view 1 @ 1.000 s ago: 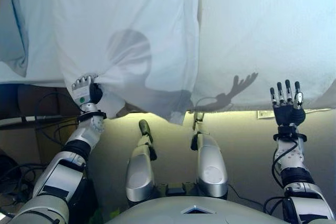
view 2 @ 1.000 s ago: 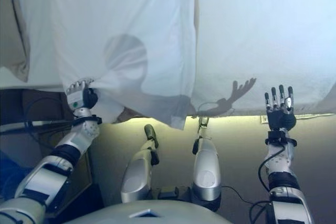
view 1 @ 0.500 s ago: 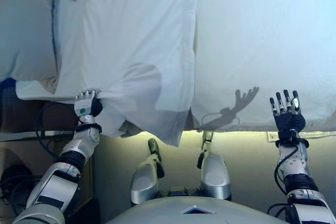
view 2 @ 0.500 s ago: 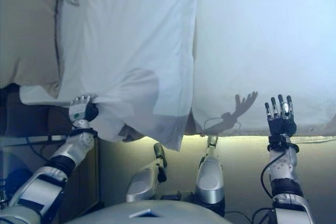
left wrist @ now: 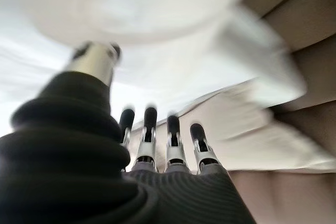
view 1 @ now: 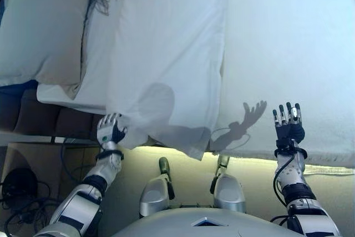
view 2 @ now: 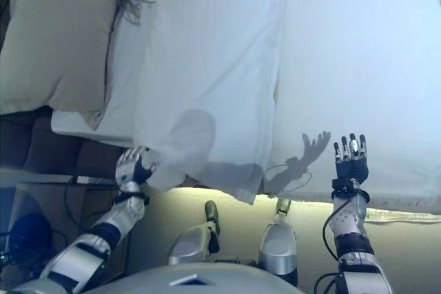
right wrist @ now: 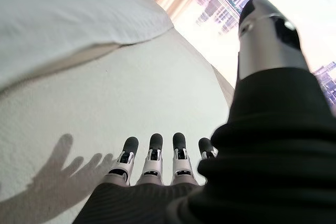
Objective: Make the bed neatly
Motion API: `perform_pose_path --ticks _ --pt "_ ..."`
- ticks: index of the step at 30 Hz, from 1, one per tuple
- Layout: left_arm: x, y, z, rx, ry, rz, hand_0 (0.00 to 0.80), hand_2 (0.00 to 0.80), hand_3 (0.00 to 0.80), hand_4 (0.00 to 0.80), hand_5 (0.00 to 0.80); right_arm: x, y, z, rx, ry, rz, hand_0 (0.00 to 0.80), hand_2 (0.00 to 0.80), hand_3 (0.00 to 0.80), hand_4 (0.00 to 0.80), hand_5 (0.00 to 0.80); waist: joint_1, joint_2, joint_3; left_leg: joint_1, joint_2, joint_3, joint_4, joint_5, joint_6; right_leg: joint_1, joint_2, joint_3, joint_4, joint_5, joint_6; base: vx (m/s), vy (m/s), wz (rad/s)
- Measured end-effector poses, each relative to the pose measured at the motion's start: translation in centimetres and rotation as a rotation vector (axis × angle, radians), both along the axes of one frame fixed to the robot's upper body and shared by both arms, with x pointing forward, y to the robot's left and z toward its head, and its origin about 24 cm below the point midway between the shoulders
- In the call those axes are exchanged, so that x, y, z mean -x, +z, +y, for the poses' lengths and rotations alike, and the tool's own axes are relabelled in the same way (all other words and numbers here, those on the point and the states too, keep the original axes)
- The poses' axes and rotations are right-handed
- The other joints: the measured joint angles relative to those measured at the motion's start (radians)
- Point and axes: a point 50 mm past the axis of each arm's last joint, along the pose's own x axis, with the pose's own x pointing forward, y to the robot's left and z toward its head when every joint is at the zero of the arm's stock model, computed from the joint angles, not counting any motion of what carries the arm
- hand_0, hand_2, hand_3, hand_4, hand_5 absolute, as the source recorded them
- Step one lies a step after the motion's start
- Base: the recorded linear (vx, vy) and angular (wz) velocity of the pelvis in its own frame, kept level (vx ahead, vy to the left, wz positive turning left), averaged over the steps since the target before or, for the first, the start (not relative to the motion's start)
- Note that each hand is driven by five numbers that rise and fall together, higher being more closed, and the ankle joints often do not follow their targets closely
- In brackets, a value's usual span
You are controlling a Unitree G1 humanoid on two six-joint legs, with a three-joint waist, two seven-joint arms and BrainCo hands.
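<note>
**Left hand at the sheet's hanging corner, right hand spread over the bed edge**

Left hand [view 1: 110,131] sits at the near edge of the bed, fingers straight and apart beside the drooping lower corner of the white sheet [view 1: 166,65]. That sheet covers the bed's left half, below the pillow [view 1: 41,31] at the far left corner. Right hand [view 1: 287,123] hovers with fingers spread above the white cover [view 1: 288,48] near its near edge.

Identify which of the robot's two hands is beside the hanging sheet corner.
The left hand, fingers open by the loose corner of the sheet. The right hand is raised open over the white cover, away from it.
</note>
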Motion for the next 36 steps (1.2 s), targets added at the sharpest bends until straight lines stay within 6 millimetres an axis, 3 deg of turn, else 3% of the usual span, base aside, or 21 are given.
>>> perform_pose_path --ticks 5,8,11,17,23,26,31,33,36 --pt "2.9 -1.3 0.7 0.080 0.091 0.060 0.000 0.000 0.000 0.000 0.000 -0.3 -0.7 1.4 -0.054 -0.021 0.022 0.000 0.000 0.000 0.000 0.000 0.024 -0.026 -0.013 -0.001 -0.004 -0.022 0.000 0.003 0.002 0.016 -0.004 -0.022 0.000 -0.005 0.006 0.054 -0.064 0.13" --pt "3.6 -1.6 0.7 0.158 0.129 0.057 0.000 0.000 0.000 0.000 0.000 -0.2 -1.1 1.9 -0.070 -0.047 0.042 0.000 0.000 0.000 0.000 0.000 0.050 -0.039 -0.021 -0.002 -0.004 -0.029 0.000 0.003 0.002 0.020 -0.005 -0.029 0.000 -0.006 0.005 0.034 -0.057 0.08" --pt "3.4 -1.5 0.4 0.262 0.138 0.048 0.000 0.000 0.000 0.000 0.000 0.0 -1.3 1.9 -0.074 -0.071 0.064 0.000 0.000 0.000 0.000 0.000 0.063 -0.041 -0.023 -0.002 -0.004 -0.050 0.001 0.004 0.002 0.036 -0.005 -0.048 0.000 -0.007 0.005 -0.012 -0.087 0.17" --pt "2.1 -0.7 -0.9 0.661 0.166 -0.003 0.000 0.000 0.000 0.000 0.000 0.3 -1.7 2.0 -0.039 -0.078 0.122 0.000 0.000 0.000 0.000 0.000 0.078 -0.050 -0.028 0.006 -0.005 -0.077 0.000 0.006 0.000 0.063 -0.002 -0.059 0.000 -0.018 0.009 -0.008 -0.100 0.14" --pt "1.2 0.4 -1.8 0.889 0.095 -0.006 0.000 0.000 0.000 0.000 0.000 0.8 -2.8 3.3 -0.089 -0.072 0.144 0.000 0.000 0.000 0.000 0.000 0.113 -0.096 -0.078 0.061 -0.006 -0.077 -0.004 -0.002 -0.005 0.114 -0.001 -0.056 0.001 -0.035 0.015 0.081 -0.019 0.01" --pt "0.6 1.3 -1.1 0.915 0.051 -0.006 0.000 0.000 0.000 0.000 0.000 1.8 -3.5 3.5 -0.113 -0.055 0.150 0.000 0.000 0.000 0.000 0.000 0.120 -0.118 -0.108 0.079 -0.017 -0.067 -0.004 -0.008 0.000 0.119 -0.010 -0.036 0.011 -0.039 0.021 0.005 0.088 -0.09" --pt "1.8 1.8 1.5 0.949 0.141 -0.023 0.000 0.000 0.000 0.000 0.000 4.8 -5.1 3.2 -0.165 -0.003 0.180 0.000 0.000 0.000 0.000 0.000 0.103 -0.127 -0.126 0.104 -0.042 -0.017 -0.005 -0.025 0.023 0.102 -0.040 0.026 0.027 -0.039 0.031 -0.007 0.081 -0.25" --pt "2.0 1.7 1.7 0.952 0.157 -0.015 0.000 0.000 0.000 0.000 0.000 6.0 -5.8 3.3 -0.183 -0.001 0.206 0.000 0.000 0.000 0.000 0.000 0.083 -0.134 -0.131 0.105 -0.054 -0.011 -0.005 -0.026 0.029 0.098 -0.049 0.033 0.029 -0.035 0.037 -0.009 0.055 -0.11" --pt "2.1 1.6 1.7 0.951 0.162 -0.011 0.000 0.000 0.000 0.000 0.000 6.2 -6.3 4.3 -0.218 0.010 0.215 0.000 0.000 0.000 0.000 0.000 0.069 -0.154 -0.144 0.103 -0.061 0.011 -0.005 -0.028 0.036 0.066 -0.059 0.057 0.063 -0.041 0.041 0.004 0.028 -0.17"
